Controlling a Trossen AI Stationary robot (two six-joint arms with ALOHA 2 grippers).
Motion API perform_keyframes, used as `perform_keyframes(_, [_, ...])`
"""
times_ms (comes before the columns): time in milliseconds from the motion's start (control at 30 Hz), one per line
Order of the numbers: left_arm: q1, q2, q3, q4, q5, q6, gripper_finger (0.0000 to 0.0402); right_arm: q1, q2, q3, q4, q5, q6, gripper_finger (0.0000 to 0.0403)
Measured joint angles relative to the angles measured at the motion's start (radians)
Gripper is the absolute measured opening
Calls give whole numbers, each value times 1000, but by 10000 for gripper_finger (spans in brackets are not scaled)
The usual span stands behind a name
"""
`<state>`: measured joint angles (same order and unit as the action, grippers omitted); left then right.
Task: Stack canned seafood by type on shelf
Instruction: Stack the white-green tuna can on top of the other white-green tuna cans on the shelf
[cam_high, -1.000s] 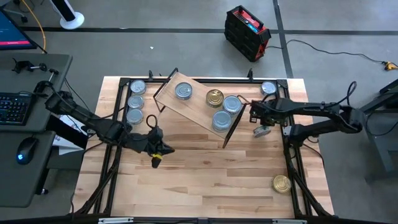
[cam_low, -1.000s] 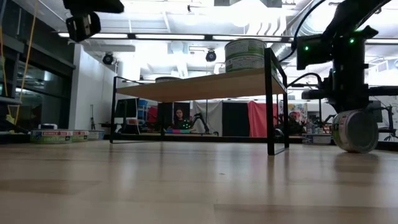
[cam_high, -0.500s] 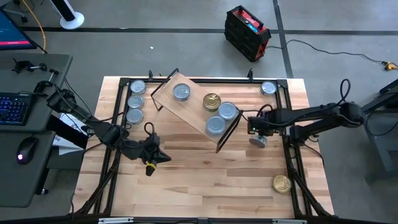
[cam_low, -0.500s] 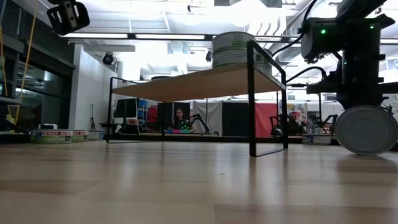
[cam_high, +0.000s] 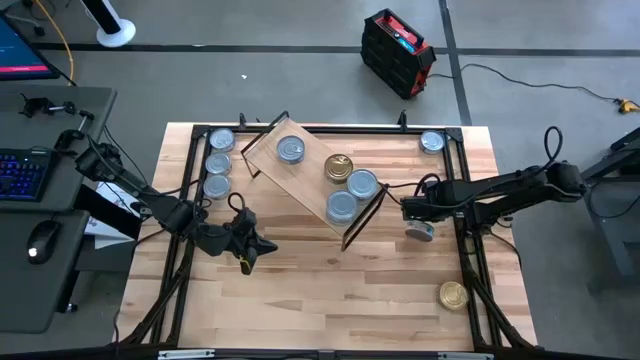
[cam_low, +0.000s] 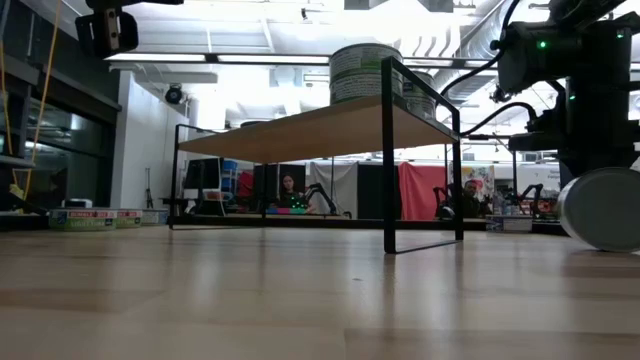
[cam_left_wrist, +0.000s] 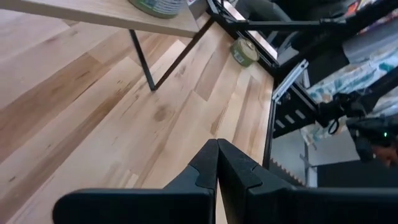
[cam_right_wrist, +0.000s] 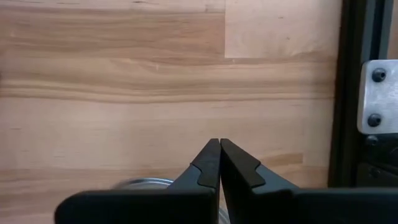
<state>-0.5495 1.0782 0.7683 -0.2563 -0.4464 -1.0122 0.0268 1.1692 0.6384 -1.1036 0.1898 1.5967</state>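
Our right claw (cam_high: 420, 222), clenched and empty, sits against 1 tipped can (cam_high: 419, 231); pushing could roll it into the skewed shelf (cam_high: 305, 168).

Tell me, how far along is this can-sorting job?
Partway. The shelf carries more than four cans, with three silver tops and one gold showing. Nothing is in hand: both end effectors are shut and empty, the right next to a can lying on its side, the left over bare table. Left: that can, three by the left rail, one at the back, a gold one in front.
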Motion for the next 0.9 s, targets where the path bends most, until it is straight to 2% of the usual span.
perform_keyframes(267, [0,0,0,31,-1,-25,0,48,-1,0,5,0,67,0])
perform_keyframes(667, [0,0,0,27,-2,40,0,262,-1,1,16,-70,249,0])
perform_keyframes(900, [1,0,0,23,-11,74,0,375,-1,1,19,-86,432,0])
